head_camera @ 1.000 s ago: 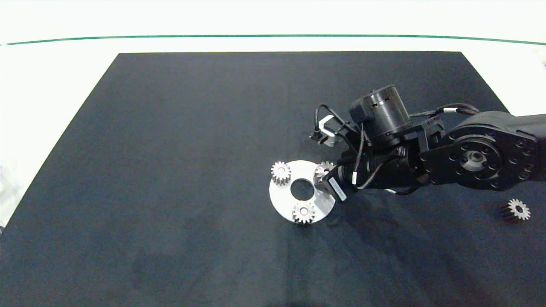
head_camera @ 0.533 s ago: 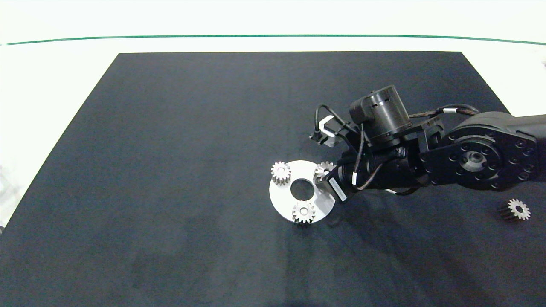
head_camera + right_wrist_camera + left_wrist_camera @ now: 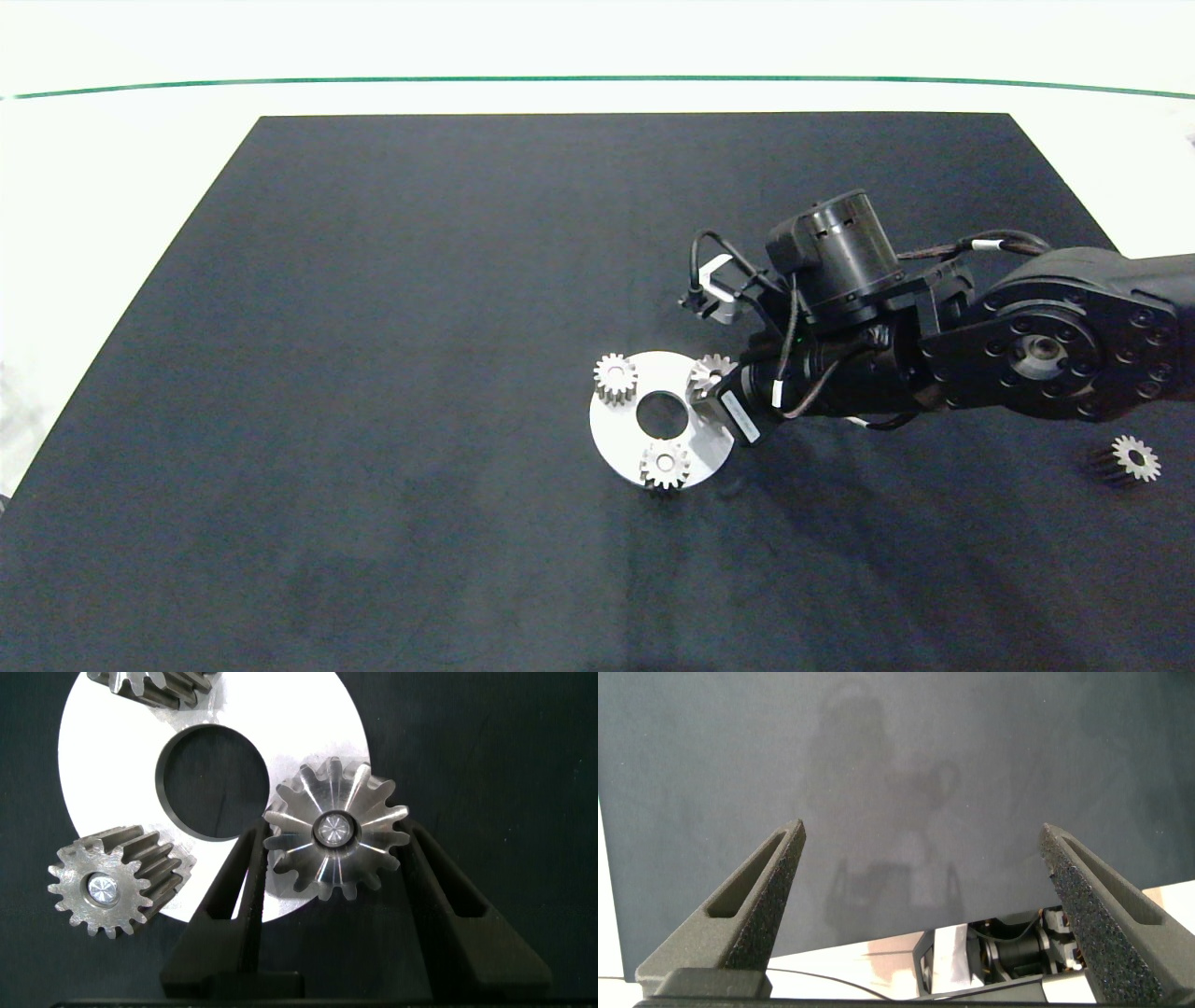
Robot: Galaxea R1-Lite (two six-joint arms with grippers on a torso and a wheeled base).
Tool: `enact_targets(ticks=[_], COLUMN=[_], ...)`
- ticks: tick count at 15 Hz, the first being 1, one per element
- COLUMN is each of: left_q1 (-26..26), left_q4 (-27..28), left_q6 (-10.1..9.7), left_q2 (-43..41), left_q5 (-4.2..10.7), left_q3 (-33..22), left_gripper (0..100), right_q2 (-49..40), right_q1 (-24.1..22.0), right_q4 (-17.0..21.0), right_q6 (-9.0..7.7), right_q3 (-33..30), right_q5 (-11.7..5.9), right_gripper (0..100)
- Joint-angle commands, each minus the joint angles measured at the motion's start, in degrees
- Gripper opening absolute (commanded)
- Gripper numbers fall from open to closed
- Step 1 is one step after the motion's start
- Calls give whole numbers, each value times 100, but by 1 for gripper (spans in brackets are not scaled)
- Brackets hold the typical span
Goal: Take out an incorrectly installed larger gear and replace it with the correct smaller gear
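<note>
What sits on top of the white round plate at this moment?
Three gears stand on the plate: two small ones, and a larger gear between the right gripper's fingers. Its peg end shows; the gear covers the plate beneath.

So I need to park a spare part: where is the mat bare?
The mat is bare left of the disc and across its front. It is crowded where the right gripper straddles the gear; a loose gear lies far right.

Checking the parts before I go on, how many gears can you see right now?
4. Three sit on the round plate: one gear, another, and the larger gear between the right gripper fingers. The smaller gear lies apart, on the mat.
</note>
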Motion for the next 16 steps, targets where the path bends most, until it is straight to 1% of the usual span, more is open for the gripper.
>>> enact_targets(ticks=[1,11,16], left_q1=[1,1,1], left_q4=[11,11,11], left_q6=[0,0,0], left_q2=[-7,2,2], left_q5=[5,5,5], left_q3=[35,96,96], left_gripper=[100,100,100], right_q2=[-38,-205,-565], right_q1=[7,25,16], right_q4=[14,14,32], right_q6=[-5,-13,-22], right_q3=[-18,-27,8], right_q5=[4,30,30], right_gripper=[34,34,34])
